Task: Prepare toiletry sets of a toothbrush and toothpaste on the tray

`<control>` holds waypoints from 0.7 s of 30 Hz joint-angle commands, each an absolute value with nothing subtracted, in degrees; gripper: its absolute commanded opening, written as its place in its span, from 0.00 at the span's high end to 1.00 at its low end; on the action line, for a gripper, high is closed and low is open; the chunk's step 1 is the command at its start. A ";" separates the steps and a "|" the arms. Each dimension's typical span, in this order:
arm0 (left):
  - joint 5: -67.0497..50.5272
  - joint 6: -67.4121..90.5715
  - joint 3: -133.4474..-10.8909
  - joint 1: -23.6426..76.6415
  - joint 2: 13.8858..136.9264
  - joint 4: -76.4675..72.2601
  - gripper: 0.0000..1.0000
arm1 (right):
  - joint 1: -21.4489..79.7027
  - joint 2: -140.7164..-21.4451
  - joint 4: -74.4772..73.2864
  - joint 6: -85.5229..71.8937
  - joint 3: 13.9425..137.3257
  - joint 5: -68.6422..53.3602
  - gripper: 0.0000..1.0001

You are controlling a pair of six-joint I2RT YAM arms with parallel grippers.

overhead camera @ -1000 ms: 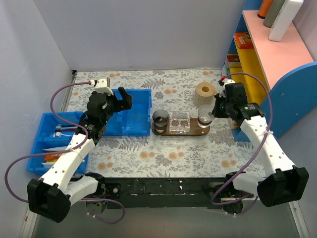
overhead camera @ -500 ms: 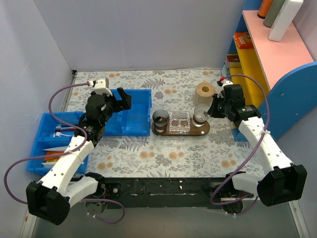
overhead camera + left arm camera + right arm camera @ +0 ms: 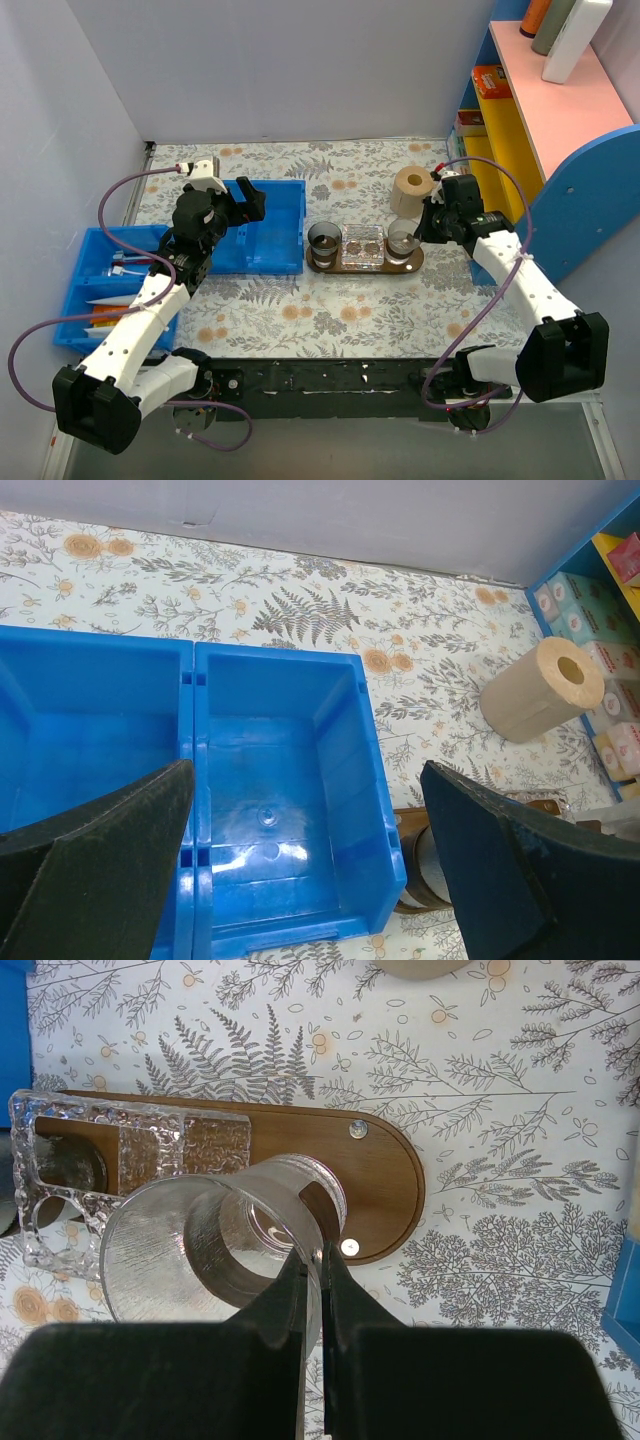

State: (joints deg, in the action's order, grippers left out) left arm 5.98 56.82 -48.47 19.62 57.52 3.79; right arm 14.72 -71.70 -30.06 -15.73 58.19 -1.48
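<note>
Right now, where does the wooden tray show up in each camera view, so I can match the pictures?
Top external: the tray lies mid-table, just right of the blue bin.
Left wrist: only a brown sliver at lower right, beside the bin's corner.
Right wrist: it spans the centre, behind the glass cup.
Shared landmark: the paper roll beyond the tray; the right wrist catches only its edge at the top.

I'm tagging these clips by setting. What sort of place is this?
Probably a robot test bench staged as a washroom counter: plain panels enclose a floral-clothed table, with blue bins, a wooden tray with cups, and a brightly painted shelf.
</note>
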 commanded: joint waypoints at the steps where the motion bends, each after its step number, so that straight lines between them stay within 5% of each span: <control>1: 5.98 56.07 -48.08 19.60 55.99 2.64 0.02 | 15.12 -71.63 -24.61 -16.53 58.71 -2.11 0.99; 21: 5.10 55.81 -48.16 19.60 56.95 2.72 0.02 | 15.38 -76.73 -25.14 -14.42 60.73 -2.46 0.99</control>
